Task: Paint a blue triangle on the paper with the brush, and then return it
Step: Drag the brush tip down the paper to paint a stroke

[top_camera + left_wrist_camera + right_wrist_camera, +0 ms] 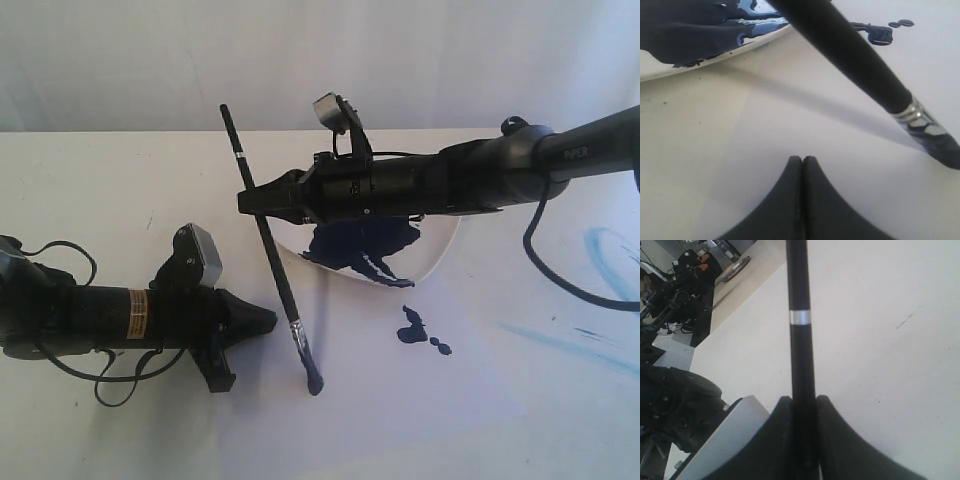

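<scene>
**White counter, loaded brush, no triangle yet**

White counter (100, 180) carries the pale paper (420, 400), with a paint dish (440, 255) behind it. The right gripper (247, 203) is clamped on the brush (275, 262) at mid-shaft. The brush is tilted, its blue-wet bristles (312, 378) low over the paper. The left gripper (268, 320) lies just beside it, jaws pressed together on nothing.

The step in hand looks like the first stroke. Do it with light pressure, the bristles trailing behind the shaft, and one side of the triangle per pull. Start away from the dark blobs (412, 328) and the left gripper, and stay well inside the sheet.

Whether the bristles touch the paper cannot be told. The paper's edges are faint against the counter. The right arm hides much of the dish. The right wrist view shows only the brush's upper shaft and white band, never the tip.
</scene>
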`<action>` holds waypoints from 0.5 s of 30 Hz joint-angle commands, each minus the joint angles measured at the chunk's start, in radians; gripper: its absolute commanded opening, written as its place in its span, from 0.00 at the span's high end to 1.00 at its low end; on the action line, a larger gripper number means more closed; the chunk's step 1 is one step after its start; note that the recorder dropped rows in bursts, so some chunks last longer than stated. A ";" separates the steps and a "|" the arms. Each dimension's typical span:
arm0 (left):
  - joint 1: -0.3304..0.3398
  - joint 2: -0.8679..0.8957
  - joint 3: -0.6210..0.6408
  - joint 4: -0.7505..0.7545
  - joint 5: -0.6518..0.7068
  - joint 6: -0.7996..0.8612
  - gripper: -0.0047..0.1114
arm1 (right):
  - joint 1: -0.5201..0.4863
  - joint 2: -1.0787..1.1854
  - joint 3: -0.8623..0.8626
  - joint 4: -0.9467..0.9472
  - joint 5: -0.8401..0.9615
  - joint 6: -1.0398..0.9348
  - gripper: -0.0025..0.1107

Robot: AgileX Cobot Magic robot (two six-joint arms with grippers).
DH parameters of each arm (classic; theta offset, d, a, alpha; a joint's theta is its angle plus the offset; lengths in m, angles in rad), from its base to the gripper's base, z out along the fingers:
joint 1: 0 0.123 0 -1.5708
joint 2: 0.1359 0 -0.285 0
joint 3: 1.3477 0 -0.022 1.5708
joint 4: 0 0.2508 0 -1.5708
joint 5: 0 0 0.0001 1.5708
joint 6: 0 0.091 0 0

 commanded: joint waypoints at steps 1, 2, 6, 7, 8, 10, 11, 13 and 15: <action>0.000 -0.004 0.005 0.015 0.019 -0.002 0.96 | -0.001 0.001 0.005 0.007 -0.031 -0.026 0.98; 0.000 -0.004 0.005 0.015 0.016 -0.002 0.96 | -0.001 0.001 0.005 0.007 -0.037 -0.030 0.98; 0.000 -0.004 0.005 0.015 0.014 -0.002 0.96 | -0.001 0.001 0.005 0.007 -0.049 -0.040 0.98; 0.000 -0.004 0.005 0.015 0.014 -0.002 0.96 | -0.001 0.001 0.005 0.007 -0.049 -0.040 0.98; 0.000 -0.004 0.005 0.015 0.014 -0.002 0.96 | -0.001 0.001 0.005 0.007 -0.054 -0.040 0.98; 0.000 -0.004 0.005 0.015 0.014 -0.002 0.96 | -0.002 0.001 0.005 0.007 -0.068 -0.041 0.98; 0.000 -0.004 0.005 0.015 0.014 -0.002 0.96 | -0.002 0.001 0.005 0.007 -0.071 -0.041 0.98; 0.000 -0.004 0.005 0.015 0.014 -0.002 0.96 | -0.002 0.001 0.001 0.007 -0.073 -0.043 0.98; 0.000 -0.004 0.005 0.015 0.014 -0.002 0.96 | -0.002 0.001 -0.003 0.007 -0.073 -0.043 0.98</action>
